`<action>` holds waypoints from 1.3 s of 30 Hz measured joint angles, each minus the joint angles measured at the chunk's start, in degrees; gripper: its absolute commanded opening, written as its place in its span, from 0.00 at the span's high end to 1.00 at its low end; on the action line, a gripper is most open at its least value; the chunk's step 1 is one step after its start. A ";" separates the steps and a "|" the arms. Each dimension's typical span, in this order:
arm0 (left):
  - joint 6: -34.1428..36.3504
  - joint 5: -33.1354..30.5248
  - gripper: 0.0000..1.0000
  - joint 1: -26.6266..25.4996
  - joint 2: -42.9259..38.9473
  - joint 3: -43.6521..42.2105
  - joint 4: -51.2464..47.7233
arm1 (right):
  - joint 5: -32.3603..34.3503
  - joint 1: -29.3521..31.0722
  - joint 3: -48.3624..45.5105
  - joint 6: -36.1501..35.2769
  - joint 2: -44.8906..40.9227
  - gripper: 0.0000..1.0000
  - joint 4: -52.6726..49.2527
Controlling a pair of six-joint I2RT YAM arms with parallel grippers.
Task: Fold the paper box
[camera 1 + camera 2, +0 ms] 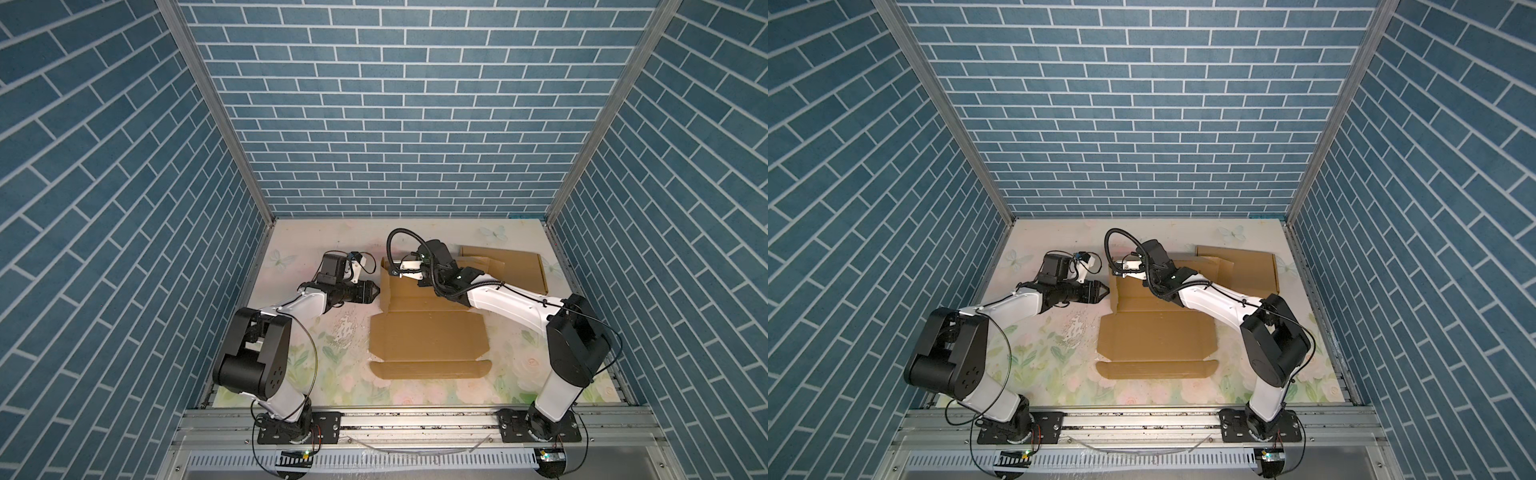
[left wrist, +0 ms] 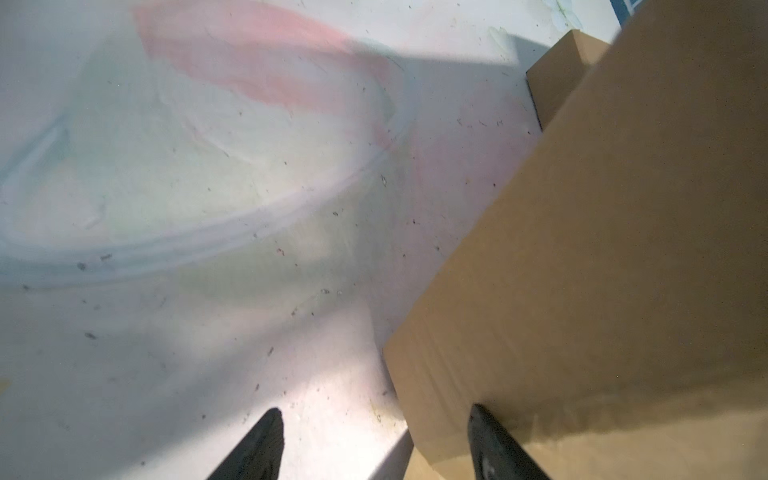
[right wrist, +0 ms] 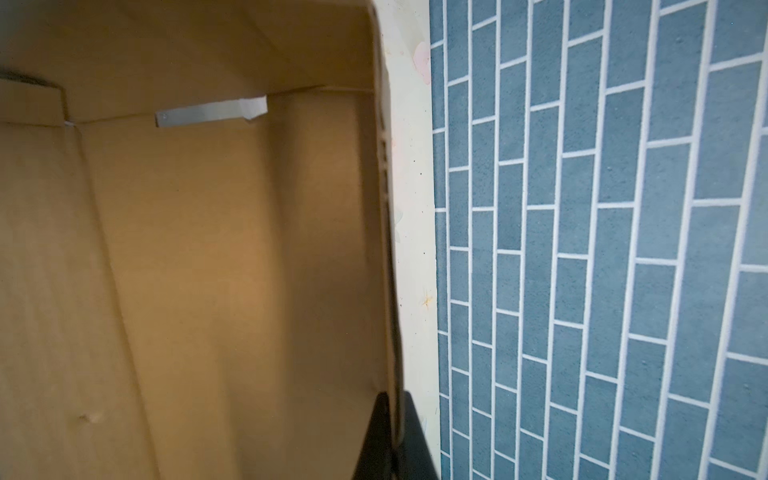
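The paper box (image 1: 428, 336) (image 1: 1154, 336) is a brown cardboard blank lying mostly flat mid-table, its front flaps spread out. Its left side wall (image 1: 385, 286) stands raised. My right gripper (image 3: 395, 399) reaches across the box and is shut on its back wall's top edge (image 3: 388, 249), with the box's inside (image 3: 208, 249) showing beside it. My left gripper (image 1: 376, 291) (image 1: 1105, 292) (image 2: 374, 409) is open just outside the raised wall (image 2: 602, 249). One of its fingers (image 2: 482, 428) lies against the wall's outer face, the other (image 2: 266, 436) over bare table.
More brown cardboard (image 1: 515, 266) (image 1: 1246, 266) lies flat at the back right, behind the right arm; I cannot tell whether it joins the box. Blue brick walls close three sides. A metal rail (image 1: 415, 419) runs along the front. A scuffed patch (image 1: 345, 328) marks the table.
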 measured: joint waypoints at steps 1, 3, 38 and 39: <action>-0.28 0.00 0.29 -0.26 -0.20 -0.28 0.20 | 0.00 0.00 0.00 0.00 0.00 1.00 -0.02; -0.68 0.00 0.29 -0.59 -0.37 -0.35 0.59 | 0.00 0.00 0.00 0.00 0.00 1.00 0.00; 0.33 4.07 0.35 -2.91 -1.33 1.70 -3.89 | 0.55 0.13 -2.86 -2.21 -0.46 1.00 3.02; -0.02 3.98 0.34 -2.93 -1.33 1.68 -3.21 | 0.76 0.24 -3.61 -2.80 -0.55 1.00 4.24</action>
